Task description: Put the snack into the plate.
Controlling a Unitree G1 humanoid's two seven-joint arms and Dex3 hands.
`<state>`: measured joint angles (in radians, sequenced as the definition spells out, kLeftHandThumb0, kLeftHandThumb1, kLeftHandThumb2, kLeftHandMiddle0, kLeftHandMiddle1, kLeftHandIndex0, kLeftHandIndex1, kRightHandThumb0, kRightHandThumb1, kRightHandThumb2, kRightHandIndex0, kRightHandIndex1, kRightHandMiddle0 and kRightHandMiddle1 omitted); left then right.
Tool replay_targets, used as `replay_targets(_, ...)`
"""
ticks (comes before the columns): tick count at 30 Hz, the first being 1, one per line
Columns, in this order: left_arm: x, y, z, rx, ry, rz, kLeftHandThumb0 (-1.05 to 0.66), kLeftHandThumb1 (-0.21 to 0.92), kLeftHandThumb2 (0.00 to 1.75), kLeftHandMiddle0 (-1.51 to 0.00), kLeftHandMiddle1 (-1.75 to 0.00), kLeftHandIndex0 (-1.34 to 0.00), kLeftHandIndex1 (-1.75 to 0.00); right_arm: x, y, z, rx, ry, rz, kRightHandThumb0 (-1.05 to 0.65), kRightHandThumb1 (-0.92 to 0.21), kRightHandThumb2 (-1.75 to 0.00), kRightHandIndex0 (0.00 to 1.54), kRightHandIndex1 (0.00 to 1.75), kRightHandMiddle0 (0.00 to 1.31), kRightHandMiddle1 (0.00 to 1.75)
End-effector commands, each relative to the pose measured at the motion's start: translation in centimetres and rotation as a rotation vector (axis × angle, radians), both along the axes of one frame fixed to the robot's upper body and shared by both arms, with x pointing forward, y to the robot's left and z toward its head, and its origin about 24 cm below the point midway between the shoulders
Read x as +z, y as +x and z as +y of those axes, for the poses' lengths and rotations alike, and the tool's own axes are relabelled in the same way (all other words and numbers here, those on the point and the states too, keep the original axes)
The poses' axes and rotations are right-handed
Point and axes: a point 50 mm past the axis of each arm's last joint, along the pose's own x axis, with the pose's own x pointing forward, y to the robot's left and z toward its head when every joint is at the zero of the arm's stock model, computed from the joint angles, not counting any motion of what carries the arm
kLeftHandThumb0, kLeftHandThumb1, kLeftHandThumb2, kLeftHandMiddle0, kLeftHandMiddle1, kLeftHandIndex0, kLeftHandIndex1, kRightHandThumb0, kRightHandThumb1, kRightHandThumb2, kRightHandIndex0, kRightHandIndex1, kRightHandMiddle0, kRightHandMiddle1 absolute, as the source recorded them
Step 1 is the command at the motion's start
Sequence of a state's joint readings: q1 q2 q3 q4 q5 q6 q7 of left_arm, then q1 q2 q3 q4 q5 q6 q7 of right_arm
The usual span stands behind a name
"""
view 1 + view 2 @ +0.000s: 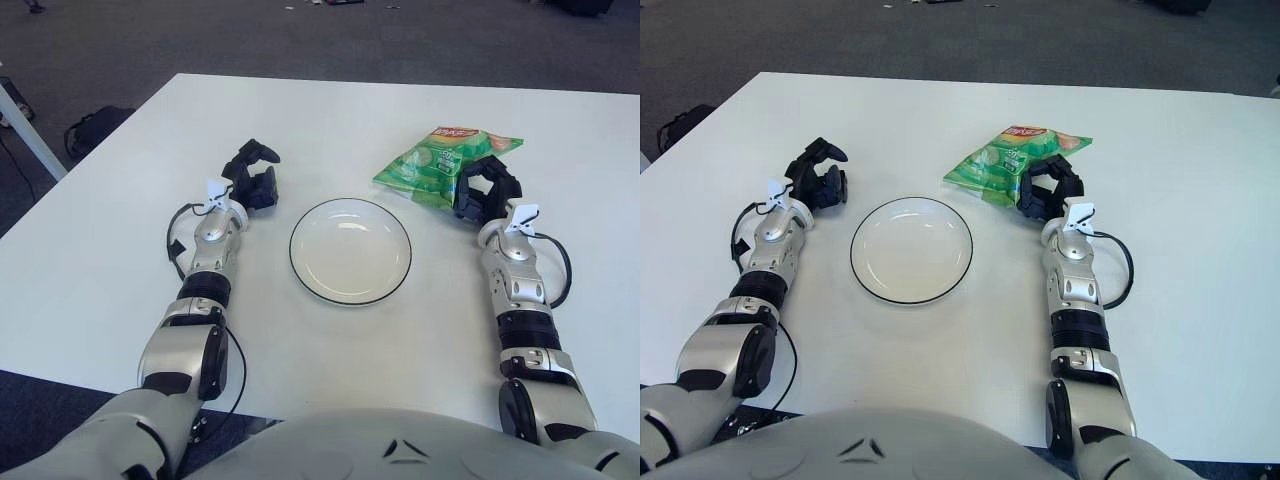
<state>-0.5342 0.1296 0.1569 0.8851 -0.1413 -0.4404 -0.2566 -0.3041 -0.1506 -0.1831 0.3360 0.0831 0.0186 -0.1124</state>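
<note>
Progress was at an early stage: the green snack bag (443, 160) lay flat on the white table (120, 210), just beyond and to the right of the empty white plate (350, 250), not yet lifted. The right hand (485, 188) sat at the bag's near right edge, its dark fingers curled around that edge and apparently touching it, though whether they truly gripped the packet could not be told. Its forearm stretched straight forward along the table. The left hand (252, 176) showed just left of the plate, fingers loosely parted and holding nothing. Grasping, lifting and carrying the bag leftward over the plate all remained.
</note>
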Motion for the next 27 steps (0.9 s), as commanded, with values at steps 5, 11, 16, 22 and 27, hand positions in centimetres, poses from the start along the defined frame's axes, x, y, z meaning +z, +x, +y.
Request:
replay_targets(5,-5.23,-3.22,-0.04,0.011,-0.025,0.189,-0.45,0.41,1.20,-1.21,-1.75,-0.53,-1.75,-3.34,-1.54,-0.11,-0.012,0.012,0.161,-0.46,-0.38,-1.23,1.25,1.75,0.56,1.75)
replay_targets(11,-5.24,-3.22,-0.08,0.006,-0.023,0.190,-0.45,0.42,1.19,-1.20,-1.75,-0.53,-1.75,-3.36,-1.55,-0.17,-0.007,0.004,0.162,-0.46,-0.39,-1.23,1.24,1.75,0.56,1.75)
replay_targets(16,-5.24,-3.21,-0.12,0.005,-0.029,0.190,-0.45,0.42,1.19,-1.19,-1.75,-0.53,-1.75,-3.33,-1.57,-0.25,-0.008,-0.019,0.154,-0.46,-0.39,-1.22,1.23,1.75,0.55,1.75)
replay_targets(22,-5.27,-3.27,-0.30,0.005,-0.029,0.186,-0.45,0.41,1.20,-1.19,-1.75,-0.54,-1.75,-3.44,-1.77,-0.47,-0.012,-0.067,0.142,-0.45,-0.41,-1.20,1.21,1.75,0.54,1.75)
replay_targets(27,-5.28,-3.31,-0.42,0.003,-0.025,0.184,-0.45,0.40,1.21,-1.20,-1.75,-0.55,-1.75,-3.12,-2.00,-0.68,-0.019,-0.112,0.115,-0.45,-0.41,-1.19,1.20,1.75,0.54,1.75)
